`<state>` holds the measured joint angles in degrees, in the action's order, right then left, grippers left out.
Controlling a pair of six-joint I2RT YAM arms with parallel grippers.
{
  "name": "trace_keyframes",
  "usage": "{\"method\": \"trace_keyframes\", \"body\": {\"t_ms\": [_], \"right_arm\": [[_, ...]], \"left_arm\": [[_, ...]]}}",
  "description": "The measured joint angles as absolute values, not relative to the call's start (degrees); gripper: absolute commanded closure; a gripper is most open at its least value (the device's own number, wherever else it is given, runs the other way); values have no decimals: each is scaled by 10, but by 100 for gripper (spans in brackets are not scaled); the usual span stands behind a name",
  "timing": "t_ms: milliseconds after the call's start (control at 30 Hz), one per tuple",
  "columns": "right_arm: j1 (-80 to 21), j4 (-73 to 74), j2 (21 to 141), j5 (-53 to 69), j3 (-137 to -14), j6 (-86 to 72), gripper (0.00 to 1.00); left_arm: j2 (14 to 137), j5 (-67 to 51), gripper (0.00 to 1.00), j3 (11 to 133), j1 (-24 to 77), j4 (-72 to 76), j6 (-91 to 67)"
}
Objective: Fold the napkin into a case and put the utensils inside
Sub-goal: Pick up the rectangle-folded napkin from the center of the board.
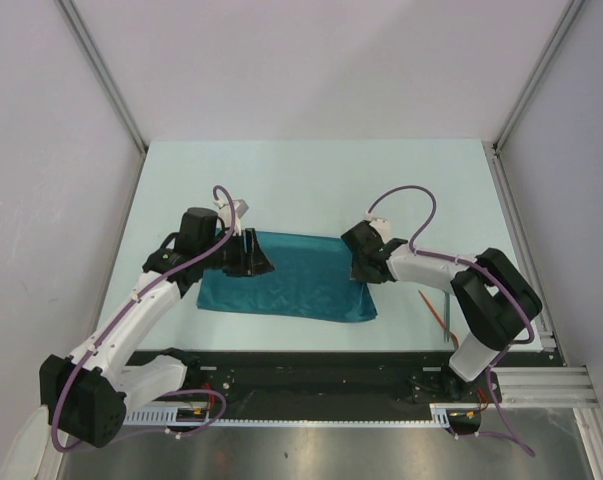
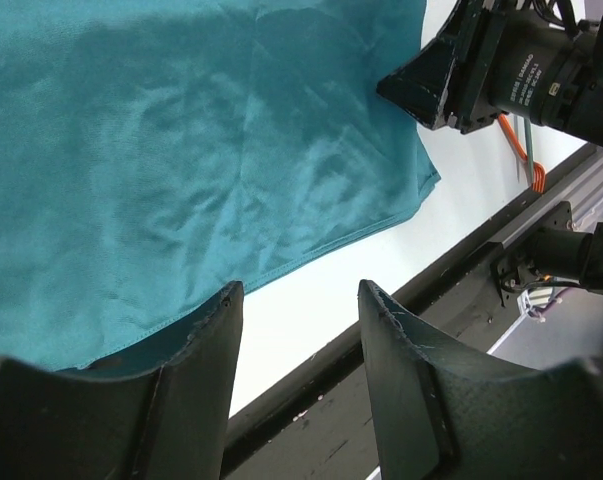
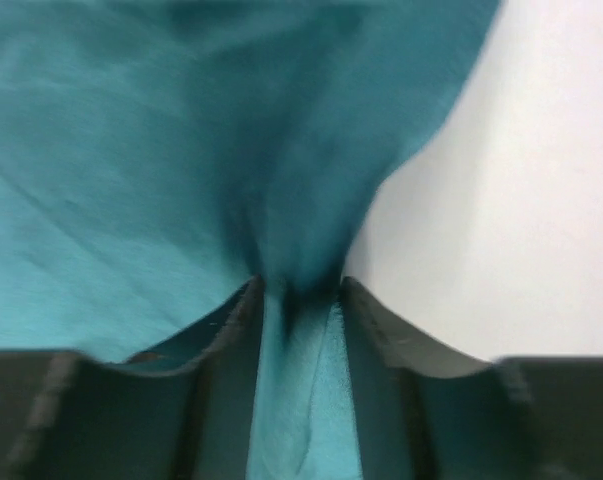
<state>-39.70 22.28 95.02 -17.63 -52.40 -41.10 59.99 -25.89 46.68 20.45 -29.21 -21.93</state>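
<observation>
The teal napkin [image 1: 301,285] lies spread flat on the table's middle, still a broad sheet and not a narrow case. At its right edge my right gripper [image 1: 367,268] is closing on a fold of the cloth. In the right wrist view, that fold of the napkin [image 3: 131,150] fills the gap between the right gripper's [image 3: 299,290] jaws. My left gripper [image 1: 258,256] hangs over the napkin's upper left part. It is open, with bare table between the left gripper's [image 2: 299,300] jaws and the napkin's [image 2: 181,150] hem beside one finger. The orange-red utensil [image 1: 433,312] lies right of the cloth.
A black rail [image 1: 311,370] runs along the table's near edge, close below the napkin. The pale table [image 1: 311,180] reaches back to white walls and metal corner posts [image 1: 141,148]. In the left wrist view the right arm's black wrist [image 2: 521,60] sits above the utensil [image 2: 528,165].
</observation>
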Motion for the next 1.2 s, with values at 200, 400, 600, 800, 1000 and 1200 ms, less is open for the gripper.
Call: {"method": "trace_keyframes", "body": {"t_ms": [200, 400, 600, 800, 1000, 1200], "right_arm": [[-398, 165, 953, -161, -514, -418, 94], [-378, 152, 928, -139, -488, -406, 100], [-306, 185, 853, -103, -426, -359, 100], [-199, 238, 765, -84, -396, -293, 100], [-181, 265, 739, -76, -410, -259, 100], [-255, 298, 779, -88, -479, -262, 100]], "left_arm": [[600, -259, 45, 467, 201, -303, -218], [600, -262, 46, 466, 190, -305, -215], [604, -281, 47, 453, 156, -287, -229], [631, -303, 48, 435, 137, -252, -258], [668, -324, 48, 416, 125, -215, -287], [675, -335, 45, 415, 88, -206, -291]]}}
